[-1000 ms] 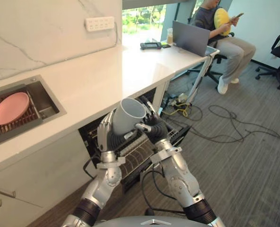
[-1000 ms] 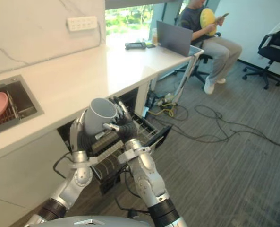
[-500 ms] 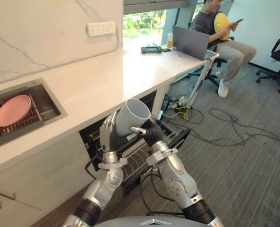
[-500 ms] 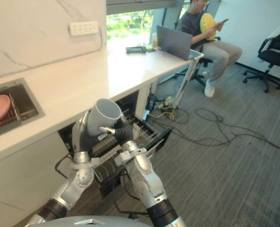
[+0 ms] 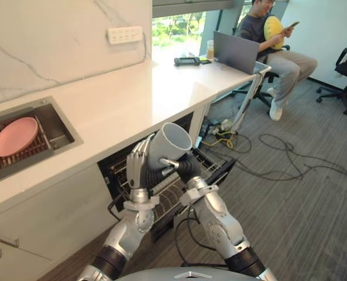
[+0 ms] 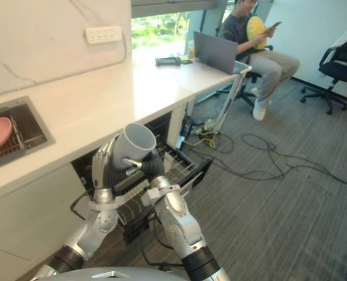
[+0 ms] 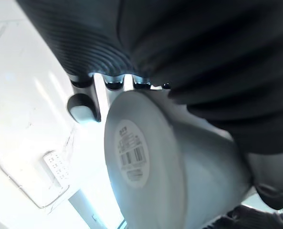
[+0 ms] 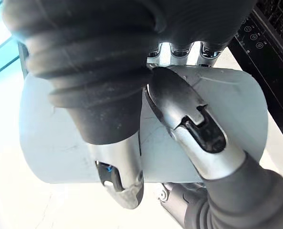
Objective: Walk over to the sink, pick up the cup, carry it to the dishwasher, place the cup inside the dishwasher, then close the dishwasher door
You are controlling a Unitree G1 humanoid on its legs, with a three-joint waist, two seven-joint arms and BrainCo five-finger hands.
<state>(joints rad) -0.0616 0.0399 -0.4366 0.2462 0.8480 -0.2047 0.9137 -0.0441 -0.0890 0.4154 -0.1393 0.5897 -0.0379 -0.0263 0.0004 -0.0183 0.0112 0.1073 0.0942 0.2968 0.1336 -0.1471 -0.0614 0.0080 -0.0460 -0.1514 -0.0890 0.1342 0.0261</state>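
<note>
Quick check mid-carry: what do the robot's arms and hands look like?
The left arm and right arm are silver-grey jointed metal with a black ribbed band each. The left hand and right hand have silver fingers and dark ribbed covers over thumb and palm.

We see the sink (image 5: 61, 133) cut off at the left edge; the cup (image 5: 170, 146), left hand (image 5: 137, 165) and right hand (image 5: 184, 167) hide most of the dishwasher rack (image 5: 167, 198).

The cup (image 5: 169, 145) sits between the left hand (image 5: 137, 165) and right hand (image 5: 184, 168), above the open dishwasher (image 5: 214, 168) under the worktop (image 5: 123, 102); the sink (image 5: 59, 132), holding 1 plate (image 5: 13, 136), lies left.
</note>
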